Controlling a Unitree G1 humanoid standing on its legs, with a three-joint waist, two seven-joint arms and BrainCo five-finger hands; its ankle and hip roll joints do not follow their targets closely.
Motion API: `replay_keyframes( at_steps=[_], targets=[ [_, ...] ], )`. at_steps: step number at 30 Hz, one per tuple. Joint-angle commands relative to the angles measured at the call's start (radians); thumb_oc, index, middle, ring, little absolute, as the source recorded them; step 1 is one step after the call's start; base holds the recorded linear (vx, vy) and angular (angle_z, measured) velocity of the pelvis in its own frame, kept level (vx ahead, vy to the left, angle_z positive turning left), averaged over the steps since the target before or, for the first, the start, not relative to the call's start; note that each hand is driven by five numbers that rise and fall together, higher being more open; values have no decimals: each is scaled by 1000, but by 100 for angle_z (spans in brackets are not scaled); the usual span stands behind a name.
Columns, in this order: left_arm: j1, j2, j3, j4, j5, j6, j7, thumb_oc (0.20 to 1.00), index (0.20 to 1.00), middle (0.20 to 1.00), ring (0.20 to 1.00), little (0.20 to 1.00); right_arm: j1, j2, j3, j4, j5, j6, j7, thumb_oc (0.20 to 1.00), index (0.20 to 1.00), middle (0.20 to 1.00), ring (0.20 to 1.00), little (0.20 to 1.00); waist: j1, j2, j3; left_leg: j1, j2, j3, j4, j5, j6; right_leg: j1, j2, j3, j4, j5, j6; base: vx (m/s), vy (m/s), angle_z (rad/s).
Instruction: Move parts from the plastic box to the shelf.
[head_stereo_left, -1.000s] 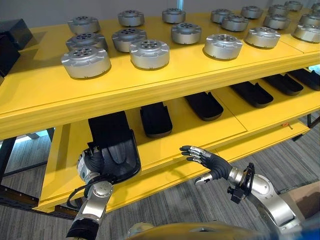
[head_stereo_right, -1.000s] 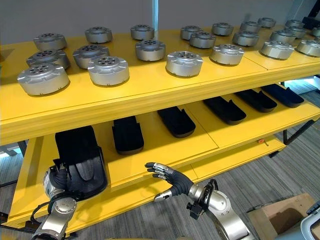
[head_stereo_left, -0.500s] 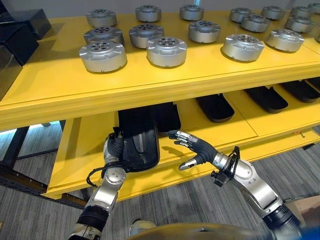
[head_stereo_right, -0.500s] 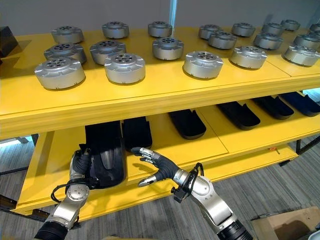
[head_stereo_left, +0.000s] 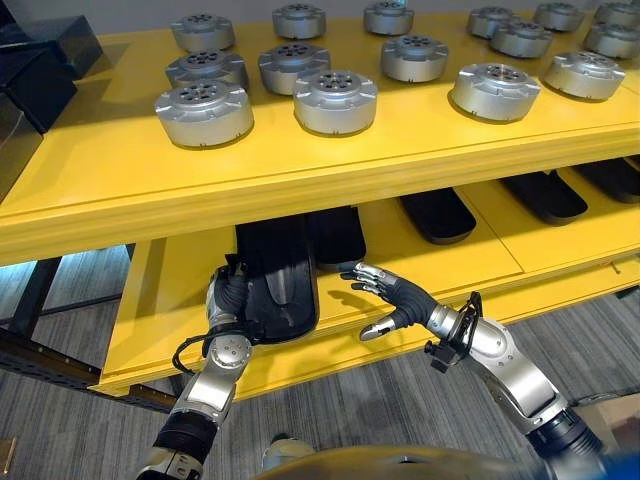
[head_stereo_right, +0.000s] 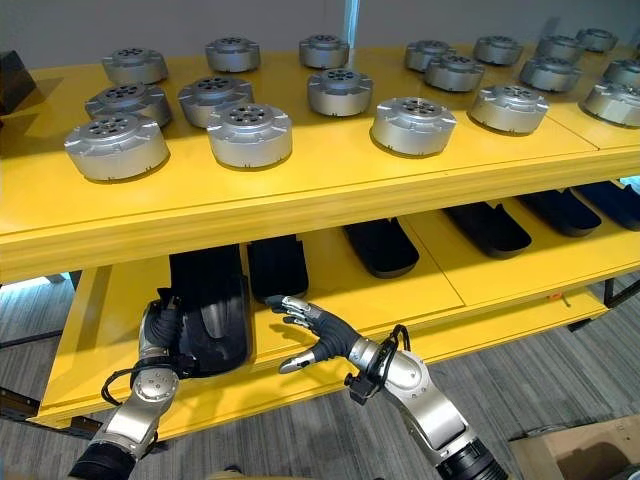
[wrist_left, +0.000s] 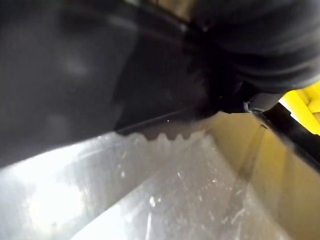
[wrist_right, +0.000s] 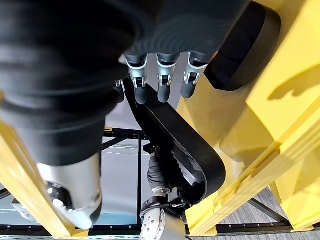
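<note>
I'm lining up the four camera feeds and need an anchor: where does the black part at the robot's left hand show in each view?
Left eye view: black part on the lower shelf, lower left, left hand at its near left edge.
Right eye view: same spot, lower left.
Left wrist view: dark, blurred mass, likely the part, very close.
Right wrist view: long black shape past the right hand's fingers.
Shared landmark: the yellow lower shelf.

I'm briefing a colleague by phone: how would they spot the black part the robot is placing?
On the yellow shelf unit, look at the lower shelf, under the silver round parts. The black tray-shaped part sits at the left end of the row of black parts. It alone juts over the front edge, with the left hand at it.
</note>
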Motion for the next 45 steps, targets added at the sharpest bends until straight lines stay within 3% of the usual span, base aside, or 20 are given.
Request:
replay_keyframes(
  at_steps=[1, 6, 10, 13, 15, 19, 21, 23, 25, 30, 36, 41, 45],
  targets=[
    [-116, 24, 21, -37, -7, -52, 51, 200, 200, 200, 200, 200, -39, 5, -48, -63, -9, -42, 19, 1000, 1000, 1000, 1000, 1000, 15, -1, 4, -30, -50, -37, 54, -40, 62, 17, -18, -40, 86, -84, 32, -43, 175, 5],
    [-113, 43, 34, -2, 4, -57, 64, 200, 200, 200, 200, 200, -33, -7, -76, -71, -15, -39, 3, 1000, 1000, 1000, 1000, 1000, 21, -2, 4, -38, -87, -51, 60, -53, 90, 6, -30, -26, 129, -101, 41, -56, 195, 9],
    [-126, 62, 45, 34, 4, -63, 60, 200, 200, 200, 200, 200, -24, -23, -105, -58, -24, -55, -1, 1000, 1000, 1000, 1000, 1000, 24, 1, 5, -51, -143, -62, 77, -77, 137, -23, -41, -12, 235, -135, 48, -57, 221, 19],
    [-127, 71, 61, 48, 4, -60, 61, 200, 200, 200, 200, 200, -14, -34, -125, -52, -25, -51, 1, 1000, 1000, 1000, 1000, 1000, 23, -4, 6, -41, -186, -49, 80, -101, 169, -80, -66, -19, 342, -99, 54, -17, 189, 42],
    [-125, 75, 74, 60, 6, -65, 62, 200, 200, 200, 200, 200, -6, -41, -138, -51, -18, -59, 19, 1000, 1000, 1000, 1000, 1000, 11, -9, 12, -30, -197, -44, 78, -112, 173, -104, -50, -10, 355, -88, 59, 22, 76, 17],
    [-110, 79, 102, 53, 14, -54, 57, 200, 200, 200, 200, 200, 12, -55, -165, -45, -1, -73, 46, 1000, 1000, 1000, 1000, 1000, -10, -23, 19, -6, -209, -51, 65, -127, 159, -121, 1, -9, 271, -51, 59, 82, -7, 6],
    [-84, 80, 123, 41, 12, -50, 53, 200, 200, 200, 200, 200, 15, -61, -173, -28, 6, -90, 61, 1000, 1000, 1000, 1000, 1000, -18, -26, 27, 20, -205, -51, 48, -132, 143, -140, -2, -15, 177, 11, 72, 194, -86, 28],
    [-81, 82, 125, 39, 10, -50, 54, 200, 200, 200, 200, 200, 13, -62, -173, -25, 9, -93, 62, 1000, 1000, 1000, 1000, 1000, -20, -27, 29, 25, -202, -48, 45, -134, 140, -146, -2, -14, 155, 26, 76, 139, -83, 10],
    [-73, 87, 126, 34, 25, -55, 49, 200, 200, 200, 200, 200, 19, -50, -163, -29, -1, -101, 53, 1000, 1000, 1000, 1000, 1000, -51, -41, 63, 40, -196, -49, 67, -174, 145, -224, -24, 37, 130, 90, 100, 324, -164, 9],
    [-61, 81, 114, 18, 17, -57, 28, 200, 200, 200, 200, 200, 16, -46, -151, -15, 6, -99, 18, 1000, 1000, 1000, 1000, 1000, -48, -45, 64, 23, -192, -41, 120, -186, 149, -203, -13, 26, 140, 49, 79, 260, -77, 56],
    [-30, 80, 120, -9, -5, -42, 15, 200, 200, 200, 200, 200, 19, -51, -154, -32, 3, -80, 50, 1000, 1000, 1000, 1000, 1000, -41, -37, 47, 20, -171, -18, 133, -180, 129, -133, 18, -2, 113, -1, 46, 155, 15, 13],
    [-26, 75, 127, -5, -8, -39, 7, 200, 200, 200, 200, 200, 25, -55, -150, -50, 2, -88, 62, 1000, 1000, 1000, 1000, 1000, -39, -40, 45, 11, -158, -8, 140, -174, 118, -122, 31, -9, 111, -16, 39, 88, -8, -6],
    [-24, 72, 124, 3, -3, -41, 5, 200, 200, 200, 200, 200, 22, -49, -149, -67, 113, -91, 104, 1000, 1000, 1000, 1000, 1000, -39, -44, 54, 7, -152, -3, 158, -179, 121, -133, 29, -15, 133, -20, 37, 67, -31, -4]
  ],
)
